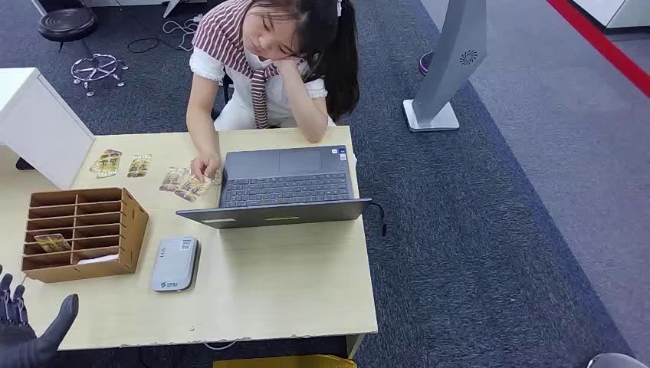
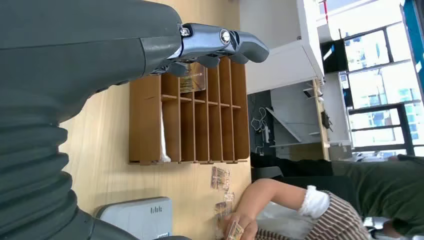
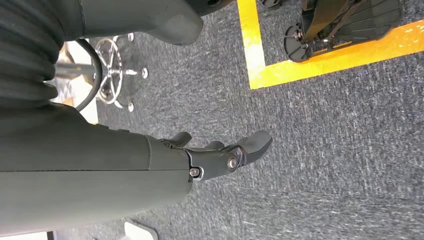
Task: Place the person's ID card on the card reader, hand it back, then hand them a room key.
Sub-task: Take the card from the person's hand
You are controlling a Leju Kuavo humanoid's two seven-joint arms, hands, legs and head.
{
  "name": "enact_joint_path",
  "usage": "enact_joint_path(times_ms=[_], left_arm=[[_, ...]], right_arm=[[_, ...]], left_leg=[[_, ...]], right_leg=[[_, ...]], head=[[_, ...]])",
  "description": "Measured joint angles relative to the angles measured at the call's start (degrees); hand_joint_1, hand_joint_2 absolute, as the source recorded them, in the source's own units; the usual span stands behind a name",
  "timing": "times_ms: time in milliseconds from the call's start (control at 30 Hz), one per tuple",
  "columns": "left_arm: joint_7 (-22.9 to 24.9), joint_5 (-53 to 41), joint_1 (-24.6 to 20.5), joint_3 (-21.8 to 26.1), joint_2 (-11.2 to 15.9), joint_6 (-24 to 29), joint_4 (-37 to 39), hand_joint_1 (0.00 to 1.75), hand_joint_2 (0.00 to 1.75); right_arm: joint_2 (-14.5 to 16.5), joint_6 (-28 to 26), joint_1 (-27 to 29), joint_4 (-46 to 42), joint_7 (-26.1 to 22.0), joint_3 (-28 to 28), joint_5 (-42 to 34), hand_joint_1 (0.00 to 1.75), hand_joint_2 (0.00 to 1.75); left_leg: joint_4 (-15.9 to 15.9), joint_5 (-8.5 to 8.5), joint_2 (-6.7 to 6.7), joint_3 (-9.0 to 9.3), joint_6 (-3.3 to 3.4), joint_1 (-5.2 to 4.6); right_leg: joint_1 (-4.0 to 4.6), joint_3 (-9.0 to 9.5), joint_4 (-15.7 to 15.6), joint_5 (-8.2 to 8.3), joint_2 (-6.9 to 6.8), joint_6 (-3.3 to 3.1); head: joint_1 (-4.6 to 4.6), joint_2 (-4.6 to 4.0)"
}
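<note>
Left hand (image 1: pixel 27 333) empty, fingers spread, near the worktop (image 1: pixel 291 284) edge. Right hand (image 3: pixel 220 152) empty, fingers apart, above carpet (image 3: pixel 340 150).

Table (image 1: pixel 291 284): pale wood-look top, smooth, matt; front edge chipped. Rack (image 1: pixel 126 230): brown unpainted wood, thin partitions, matt. Reader (image 1: pixel 174 264): grey plastic, smooth, slight sheen. Laptop (image 1: pixel 285 188): dark grey, matt, metal or plastic unclear. Cards (image 1: pixel 184 184): printed, glossy. Carpet (image 1: pixel 490 230): dark blue-grey, rough looped pile. Person's top (image 1: pixel 230 31): striped cloth; sleeves white, gathered. Left hand (image 2: pixel 220 45): grey, smooth, faint gloss. Right hand (image 3: pixel 225 155): dark matt plastic, metal screws.
</note>
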Motion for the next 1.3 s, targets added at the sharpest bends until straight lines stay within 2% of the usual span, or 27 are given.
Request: enact_joint_path(times_ms=[1067,1300], left_arm=[[15.45,-55.21,-21.18,-17.0,14.72,23.1,5.65,0.0,1.75],[18.18,-64.33,-23.93,-19.61,17.08,26.85,6.96,0.0,1.75]], right_arm=[[-2.71,4.35,-0.77,0.16,0.89,2.8,8.47,0.0,1.75],[-3.36,5.5,-0.98,0.26,1.11,3.03,10.35,0.0,1.75]], left_leg=[[0.01,0.07,0.02,0.03,-0.03,0.0],[0.02,0.08,0.03,0.03,-0.03,0.0]], right_leg=[[0.0,-0.01,0.02,0.1,0.03,-0.04],[0.0,-0.01,0.03,0.15,0.05,-0.03]], head=[[0.01,-0.01],[0.01,-0.01]])
